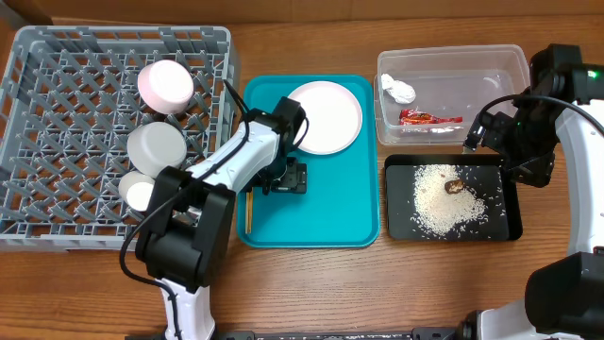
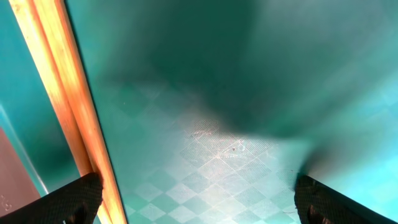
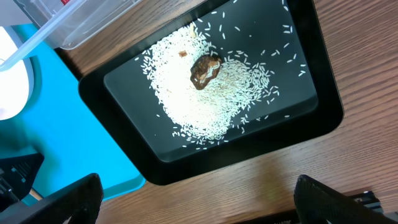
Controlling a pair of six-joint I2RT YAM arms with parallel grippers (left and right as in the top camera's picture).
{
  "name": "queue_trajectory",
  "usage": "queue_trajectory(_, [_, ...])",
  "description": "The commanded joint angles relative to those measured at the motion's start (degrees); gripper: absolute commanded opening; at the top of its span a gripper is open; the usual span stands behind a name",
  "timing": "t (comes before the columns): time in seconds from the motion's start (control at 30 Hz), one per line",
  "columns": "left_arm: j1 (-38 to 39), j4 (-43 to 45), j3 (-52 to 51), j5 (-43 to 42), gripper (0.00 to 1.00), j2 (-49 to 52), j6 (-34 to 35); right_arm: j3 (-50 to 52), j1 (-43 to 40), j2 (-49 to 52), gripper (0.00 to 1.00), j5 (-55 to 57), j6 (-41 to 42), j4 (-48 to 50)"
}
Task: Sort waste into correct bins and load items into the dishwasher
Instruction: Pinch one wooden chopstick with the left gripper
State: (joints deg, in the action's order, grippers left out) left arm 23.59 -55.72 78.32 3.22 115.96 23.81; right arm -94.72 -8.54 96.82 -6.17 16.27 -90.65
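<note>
chopsticks (image 2: 71, 93) close in left wrist, rice (image 3: 180, 93) in right wrist

Robot test bench, wooden table (image 1: 425, 283), dish rack (image 1: 57, 113)

I see a turquoise tray (image 1: 335, 200) lying flat in the middle of the wooden table (image 1: 425, 283). It has rounded corners and a low raised rim. Close up, its floor shows a fine checkered texture, partly in shadow. The table is brown with a plain grain.
</note>
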Motion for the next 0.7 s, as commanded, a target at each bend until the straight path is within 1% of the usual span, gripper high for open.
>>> queue_trajectory(0.0, [-0.1,1.0,-3.7,-0.5,1.0,2.8,0.6,-1.2,-0.2,-1.7,1.0,-0.3,-0.2,0.3])
queue_trajectory(0.2, [-0.1,1.6,-4.1,-0.5,1.0,2.8,0.6,-1.2,-0.2,-1.7,1.0,-0.3,-0.2,0.3])
queue_trajectory(0.27, [-0.1,1.6,-4.1,-0.1,0.96,2.8,1.3,-1.2,-0.2,-1.7,1.0,-0.3,-0.2,0.2])
queue_trajectory(0.37, [-0.1,1.9,-4.1,0.1,0.96,2.8,3.6,-1.2,-0.2,-1.7,1.0,-0.3,-0.2,0.1])
queue_trajectory(0.43, [0.0,2.1,-4.1,-0.3,0.93,2.8,4.6,-1.2,-0.2,-1.7,1.0,-0.3,-0.2,0.1])
queue_trajectory(0.57, [0.2,2.2,-4.1,-0.3,0.9,2.8,4.7,-1.2,-0.2,-1.7,1.0,-0.3,-0.2,0.1])
queue_trajectory(0.67, [0.2,2.3,-4.4,-0.3,0.89,2.8,4.7,-1.2,-0.2,-1.7,1.0,-0.3,-0.2,0.1])
